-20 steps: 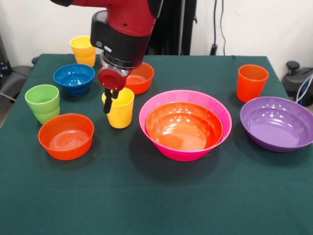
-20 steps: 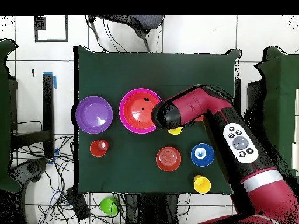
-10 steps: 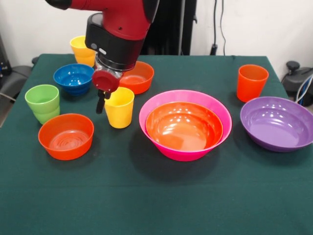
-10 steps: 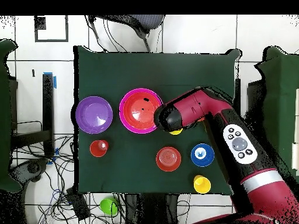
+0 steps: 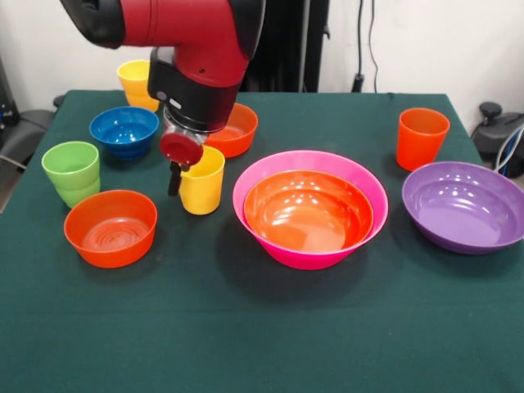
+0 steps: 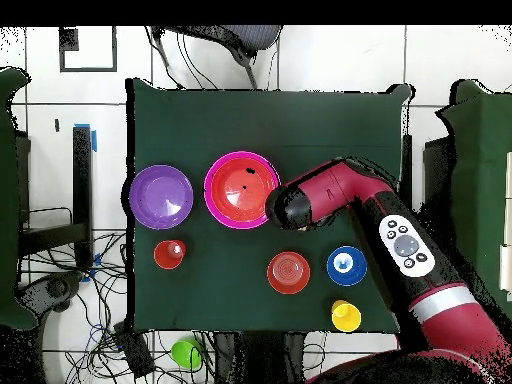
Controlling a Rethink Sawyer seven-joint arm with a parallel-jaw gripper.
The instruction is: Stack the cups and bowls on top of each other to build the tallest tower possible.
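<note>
1. Gripper [image 5: 175,175] hangs from the red arm [image 5: 201,57] at the left rim of the nearer yellow cup [image 5: 199,182]. Only one dark finger shows, outside the cup wall. The other is hidden, so I cannot tell how far apart the fingers stand, nor whether the rim is held.
2. In the overhead view the arm covers this cup completely; no check from above.
3. The cup stands upright on the green surface [image 5: 262,327], mouth up, between the small orange bowl [image 5: 110,228] in front and the second small orange bowl [image 5: 230,129] behind, just left of the pink bowl [image 5: 337,167].
4. Handling, judged: thin glossy plastic, light and stiff. The wall is smooth and tapers toward the base, so a pinch on the outside alone is likely to slip. The better hold is across the rim, one finger inside and one outside.
5. An empty cup this light probably tips or skids if nudged sideways before it is pinched.
6. Tower so far: the large orange bowl [image 5: 307,211] sits nested in the pink bowl. Nothing else is on it.
7. Loose pieces: purple bowl [image 5: 464,205] at right, orange cup [image 5: 422,137] behind it, blue bowl [image 5: 124,131], green cup [image 5: 72,172] and the far yellow cup [image 5: 137,83] at left.
8. Bowls, judged: the same slick plastic, wide and shallow; take them by the rim as well.
</note>
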